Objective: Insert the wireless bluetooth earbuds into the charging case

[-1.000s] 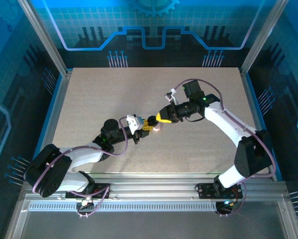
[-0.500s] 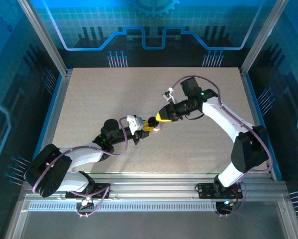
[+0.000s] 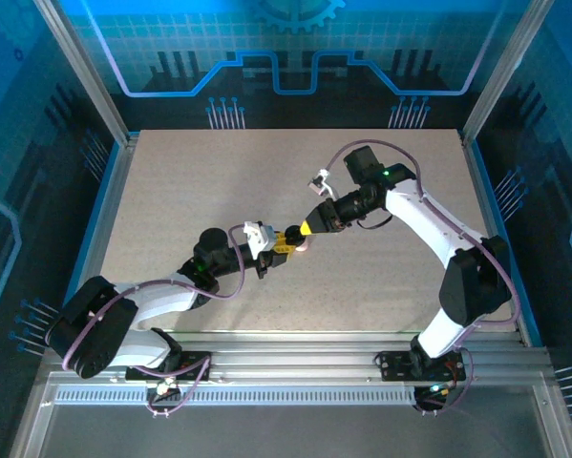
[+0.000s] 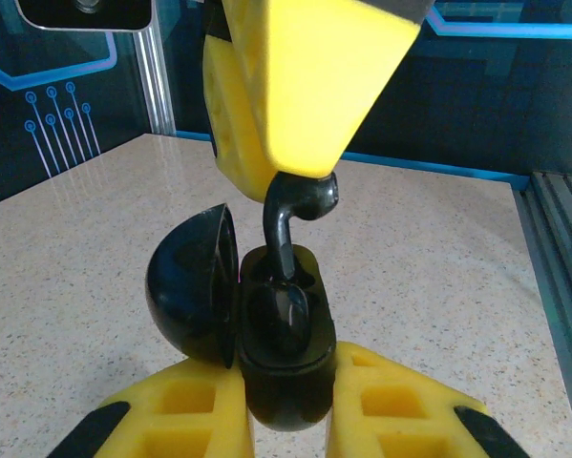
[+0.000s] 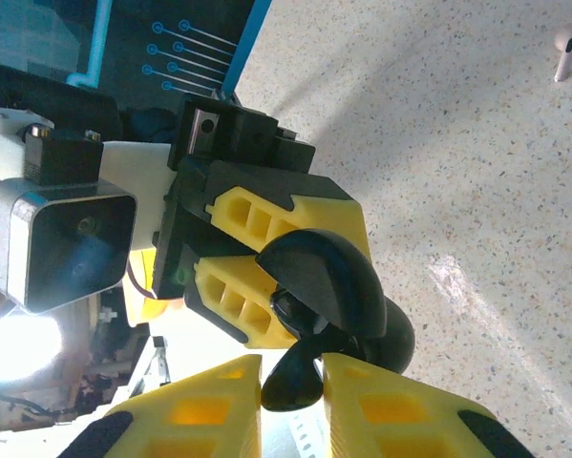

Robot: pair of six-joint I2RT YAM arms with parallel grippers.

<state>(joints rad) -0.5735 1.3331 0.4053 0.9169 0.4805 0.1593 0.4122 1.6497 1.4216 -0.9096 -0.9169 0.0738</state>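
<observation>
My left gripper [image 4: 286, 425] is shut on the charging case [image 4: 287, 396], which looks glossy and dark here and is held upright well above the table. Its lid [image 4: 195, 296] hangs open to the left. From above, my right gripper [image 5: 293, 405] is shut on one earbud [image 4: 284, 229] by the head. The earbud's stem points down into the case's socket. In the top view both grippers [image 3: 287, 239] [image 3: 307, 227] meet tip to tip at mid-table. A second, pale earbud [image 5: 564, 48] lies loose on the table.
The speckled beige table [image 3: 190, 191] has open room on all sides of the grippers. A metal frame and blue panels [image 3: 104, 95] wall it in. The left wrist camera block [image 5: 61, 243] sits close behind the case in the right wrist view.
The right gripper has turned a little, and its elbow has swung in. The left arm holds still with the case.
</observation>
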